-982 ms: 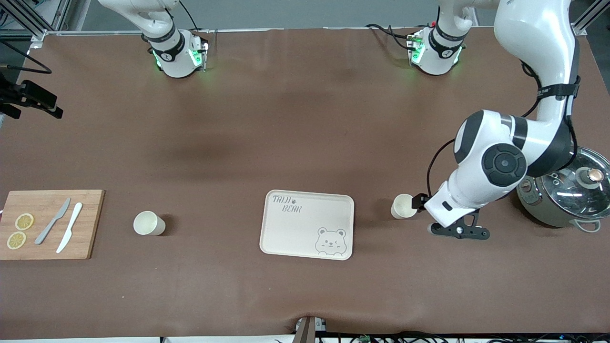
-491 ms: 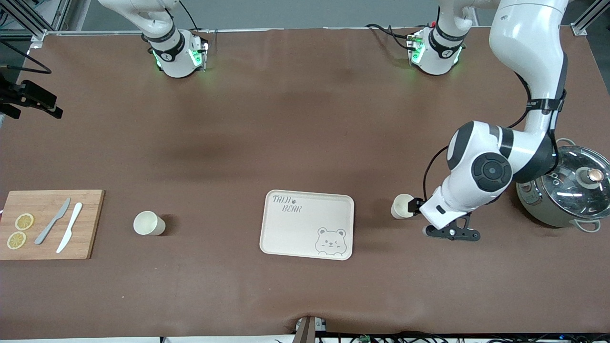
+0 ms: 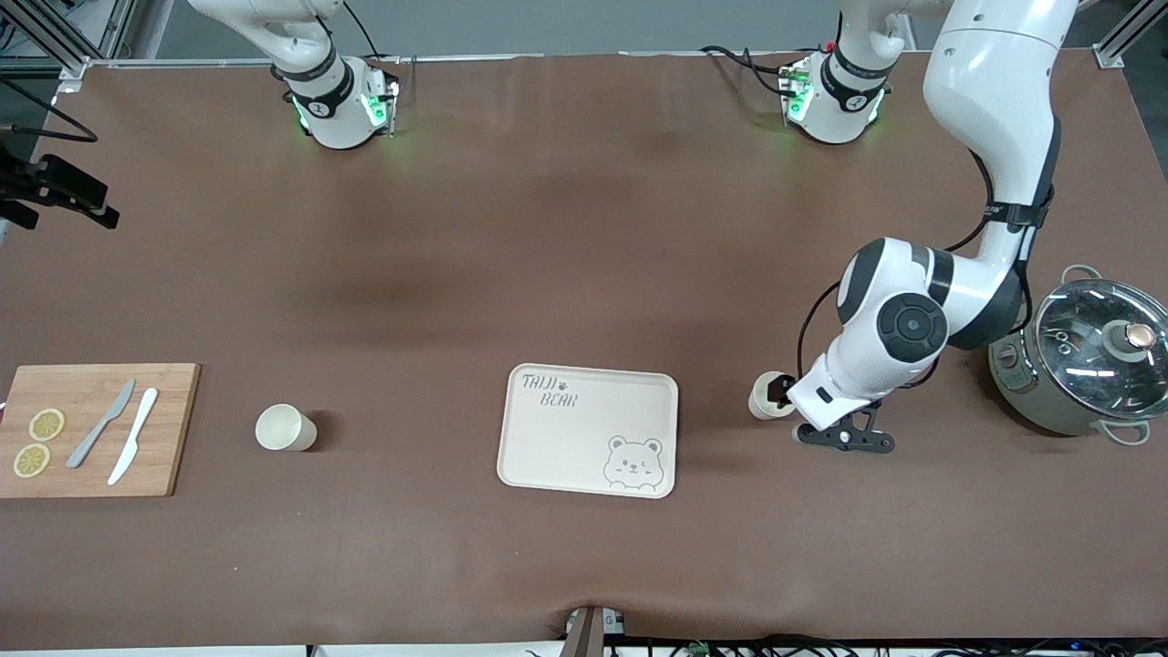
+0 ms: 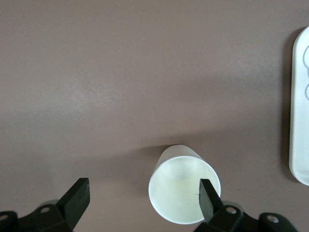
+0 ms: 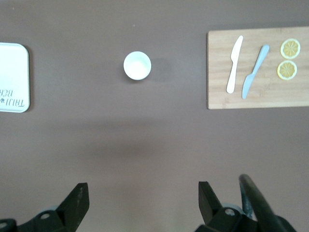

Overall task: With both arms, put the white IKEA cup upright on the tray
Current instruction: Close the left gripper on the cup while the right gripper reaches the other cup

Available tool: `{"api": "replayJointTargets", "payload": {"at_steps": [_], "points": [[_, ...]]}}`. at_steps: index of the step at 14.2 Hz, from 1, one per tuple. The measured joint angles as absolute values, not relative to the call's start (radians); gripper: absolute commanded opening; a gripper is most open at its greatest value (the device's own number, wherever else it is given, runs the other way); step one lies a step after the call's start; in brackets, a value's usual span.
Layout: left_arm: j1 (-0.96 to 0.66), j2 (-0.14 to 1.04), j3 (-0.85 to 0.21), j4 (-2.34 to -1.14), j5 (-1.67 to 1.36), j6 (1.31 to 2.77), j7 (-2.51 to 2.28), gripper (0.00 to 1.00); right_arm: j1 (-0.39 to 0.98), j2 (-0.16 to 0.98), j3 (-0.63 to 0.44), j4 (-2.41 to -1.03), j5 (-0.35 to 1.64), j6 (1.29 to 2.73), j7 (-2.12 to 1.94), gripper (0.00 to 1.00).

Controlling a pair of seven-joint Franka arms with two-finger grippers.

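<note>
Front view is showing the brown table [image 3: 584, 274] with my left arm [image 3: 912, 319] reaching down toward the three o'clock end, while my right arm [image 3: 301, 55] is waiting up high.

Largest of the containers, the steel pot [image 3: 1086, 360] is sitting at three o'clock of the tray under a glass lid; I cannot tell what is inside. The wooden cutting board [image 3: 173, 429], out at nine o'clock, is carrying a grey knife [image 3: 100, 424], a white knife [image 3: 133, 436] and two lemon slices [image 3: 38, 443]. The tray [image 3: 584, 438] is lying near the middle with nothing on it. One white cup [image 3: 763, 398] is standing on the table at the tray's three o'clock, mouth up and looking empty; a second cup [image 3: 285, 427] is standing at the tray's nine o'clock.

My left end effector [image 4: 142, 200] is hovering just over the three o'clock cup with its jaws spread wide. My right end effector [image 5: 142, 200] is also gaping wide, holding nothing, well above the table, behind the nine o'clock cup.

What is worrying me: the cup is sitting off-centre in my left jaws, with one fingertip [image 4: 206, 195] hanging over its mouth. If I am lowering like this, that finger is probably going to strike the rim or slip inside, tipping the cup or shoving it off toward the tray's edge.
</note>
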State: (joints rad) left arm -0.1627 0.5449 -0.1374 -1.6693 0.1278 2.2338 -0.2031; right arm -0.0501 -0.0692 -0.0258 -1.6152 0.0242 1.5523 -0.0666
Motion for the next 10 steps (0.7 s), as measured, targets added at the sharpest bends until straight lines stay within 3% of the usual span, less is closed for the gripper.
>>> {"api": "replayJointTargets", "payload": {"at_steps": [10], "points": [[-0.160,0.552,-0.137,-1.709,0.128,2.261,-0.204,1.00,-0.048,0.321,-0.032,-1.623,0.019,1.993,-0.078,1.00]]}}
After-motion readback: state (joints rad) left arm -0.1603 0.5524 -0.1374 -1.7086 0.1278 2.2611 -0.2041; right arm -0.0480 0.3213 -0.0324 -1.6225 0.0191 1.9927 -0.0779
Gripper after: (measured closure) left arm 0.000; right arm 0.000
